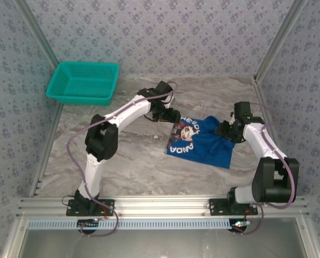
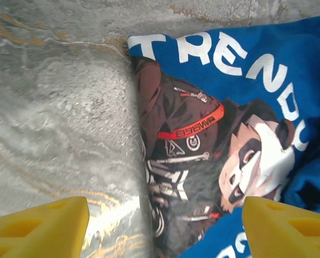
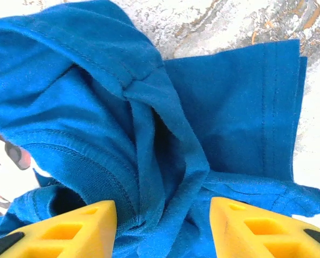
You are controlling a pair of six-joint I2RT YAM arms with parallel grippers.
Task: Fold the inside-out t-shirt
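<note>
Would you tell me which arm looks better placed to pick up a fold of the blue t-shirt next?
Right, probably. The right gripper is open astride a raised ridge of the t-shirt, ready to pinch; the left gripper straddles the flat printed edge and bare table.

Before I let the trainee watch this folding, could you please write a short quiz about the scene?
1. True or false: the t-shirt lies inside the basket.
2. The left claw is above: A the printed picture, B a plain sleeve, C the basket.
3. Fill in: the basket stands at the table's far ____ corner.
Key: 1 false; 2 A; 3 left.
</note>
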